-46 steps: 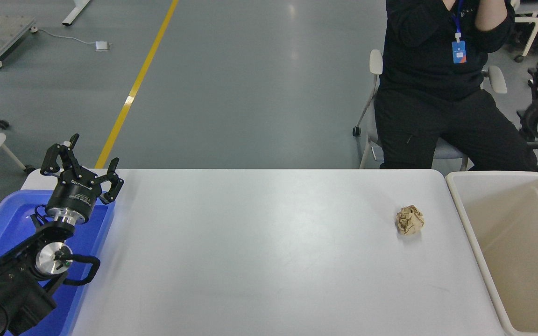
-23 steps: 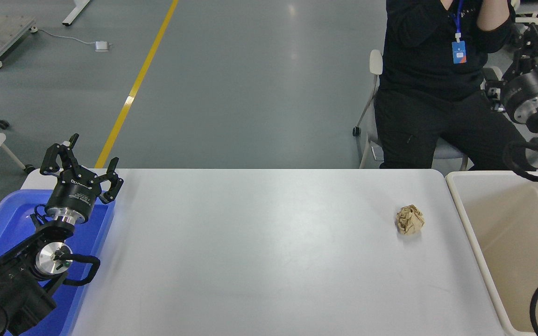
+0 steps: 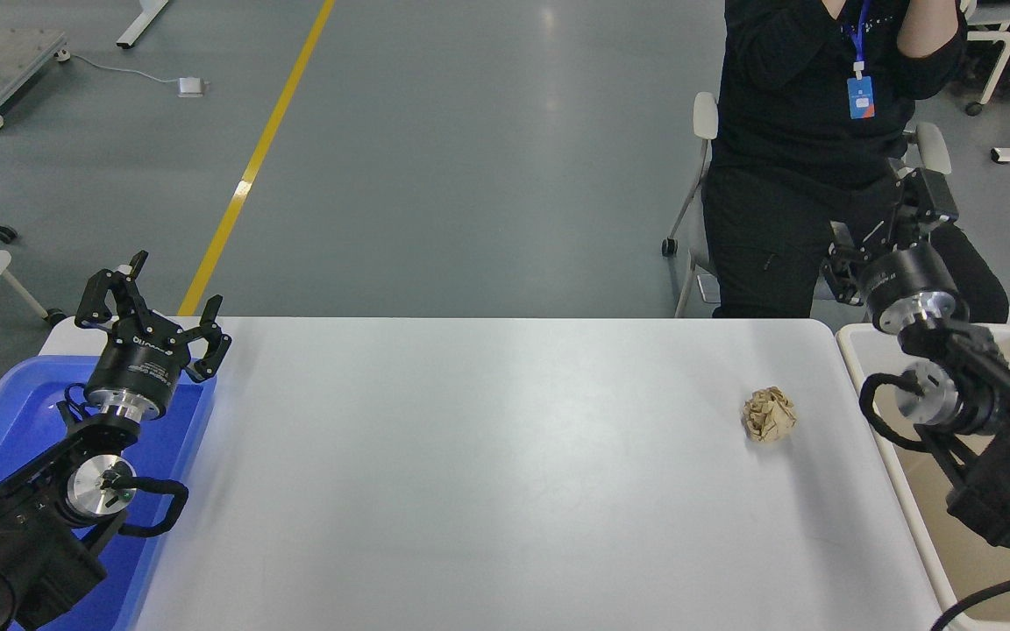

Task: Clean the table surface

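On the near left, the parked left end effector (image 3: 150,302) sits over a blue tray (image 3: 23,412), its fingers spread apart and holding nothing. The white counter (image 3: 487,491) fills the middle of the scene, the widest thing in view, bare except for one crumpled ball of brown paper (image 3: 769,414) lying toward its right side, nearer the far edge than the near one. Just right of the counter stands a beige bin (image 3: 860,350), with the right arm reaching over its far left corner. The right end effector (image 3: 895,219) hangs above and beyond that corner, raised well clear of the paper and set against the dark clothing of a seated person (image 3: 821,158) at the far side; whether its fingers are apart or together cannot be told against that background. The step in hand appears to be the approach to the paper. Doing it well likely means swinging the end effector leftward and down over the ball with fingers wide, centring on it before closing, since a light, springy wad could skid across the smooth counter if nudged from one side. A short carry to the bin would follow.
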`<action>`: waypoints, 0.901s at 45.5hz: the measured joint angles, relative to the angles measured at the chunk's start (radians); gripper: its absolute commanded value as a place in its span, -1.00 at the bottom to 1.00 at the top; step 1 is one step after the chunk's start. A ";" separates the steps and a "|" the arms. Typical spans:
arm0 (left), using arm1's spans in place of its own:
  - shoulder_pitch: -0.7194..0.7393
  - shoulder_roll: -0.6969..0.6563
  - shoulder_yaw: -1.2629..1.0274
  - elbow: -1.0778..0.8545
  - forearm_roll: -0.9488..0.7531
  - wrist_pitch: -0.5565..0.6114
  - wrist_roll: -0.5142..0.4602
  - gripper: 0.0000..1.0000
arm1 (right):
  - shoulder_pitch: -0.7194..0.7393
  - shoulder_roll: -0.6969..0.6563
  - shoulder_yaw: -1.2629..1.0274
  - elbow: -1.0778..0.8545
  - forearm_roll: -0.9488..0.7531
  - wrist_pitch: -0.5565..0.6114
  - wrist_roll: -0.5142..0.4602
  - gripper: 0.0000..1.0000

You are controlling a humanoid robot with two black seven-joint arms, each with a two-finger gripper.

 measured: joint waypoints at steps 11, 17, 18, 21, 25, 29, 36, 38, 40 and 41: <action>0.000 0.000 0.000 0.000 0.000 0.000 0.000 1.00 | -0.055 0.033 0.006 -0.015 0.000 0.002 0.021 0.98; 0.000 0.000 0.000 0.000 0.000 0.000 0.000 1.00 | -0.066 0.040 0.008 -0.018 0.000 0.002 0.026 0.98; 0.000 0.000 0.000 0.000 0.000 0.000 0.000 1.00 | -0.066 0.041 0.008 -0.018 0.000 0.002 0.026 0.98; 0.000 0.000 0.000 0.000 0.000 0.000 0.000 1.00 | -0.067 0.041 0.009 -0.019 0.000 0.002 0.028 0.98; 0.000 0.000 0.000 0.000 0.000 0.000 0.000 1.00 | -0.062 0.035 0.006 -0.021 0.000 -0.001 0.029 0.98; 0.000 0.000 0.000 0.000 0.000 0.000 0.000 1.00 | -0.048 0.021 -0.008 -0.024 0.000 -0.004 0.029 0.98; 0.000 0.000 -0.001 0.000 0.000 0.000 0.000 1.00 | 0.003 -0.028 -0.083 -0.051 -0.001 -0.014 0.028 0.98; 0.000 0.000 -0.001 0.000 0.000 0.000 0.000 1.00 | 0.022 -0.042 -0.118 -0.065 -0.001 -0.019 0.027 0.98; 0.000 0.000 -0.001 0.000 0.000 0.000 0.000 1.00 | 0.040 -0.054 -0.152 -0.079 -0.004 -0.023 0.026 0.98; 0.000 0.000 -0.001 0.000 0.000 0.000 0.000 1.00 | 0.054 -0.063 -0.183 -0.091 -0.006 -0.025 0.026 0.98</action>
